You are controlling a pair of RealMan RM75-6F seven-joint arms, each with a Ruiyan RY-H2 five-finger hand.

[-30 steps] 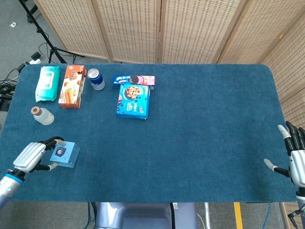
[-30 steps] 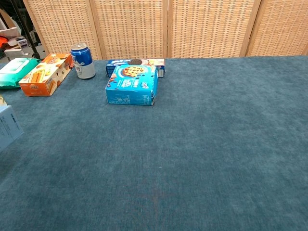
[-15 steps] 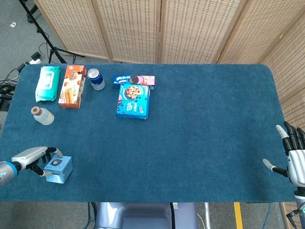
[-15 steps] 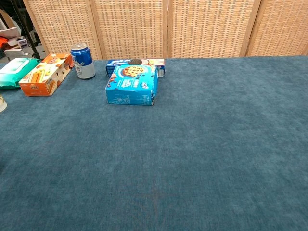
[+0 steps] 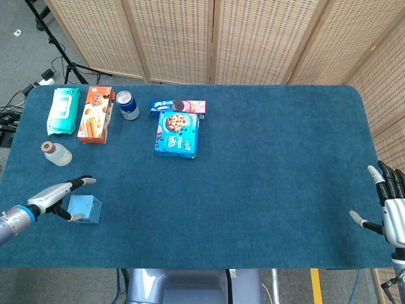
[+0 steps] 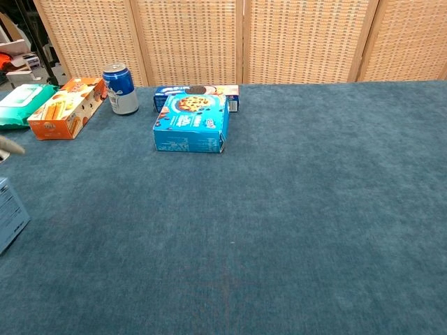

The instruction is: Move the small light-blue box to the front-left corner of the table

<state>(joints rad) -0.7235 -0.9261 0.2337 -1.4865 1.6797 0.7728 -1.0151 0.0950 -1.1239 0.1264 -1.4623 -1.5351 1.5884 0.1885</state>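
The small light-blue box [image 5: 85, 208] lies on the blue table [image 5: 266, 190] near its front-left corner, a plain face up. In the chest view the box [image 6: 10, 213] shows at the left edge. My left hand [image 5: 54, 198] is just left of the box with its fingers spread: one finger reaches over the box's far side, the thumb lies by its near-left edge. The hand does not grip the box. A fingertip [image 6: 10, 145] of it shows in the chest view. My right hand [image 5: 393, 214] hovers at the table's front-right edge, fingers apart and empty.
A small bottle [image 5: 57, 153] lies just beyond the left hand. Further back are a green wipes pack [image 5: 64, 110], an orange snack box [image 5: 96, 114], a blue can [image 5: 128, 104], an Oreo pack [image 5: 178, 106] and a blue cookie box [image 5: 177, 133].
The left hand turned the box at nearly the same spot, then spread its fingers off it. The box now rests on the table with a different face up. The right hand barely moved.
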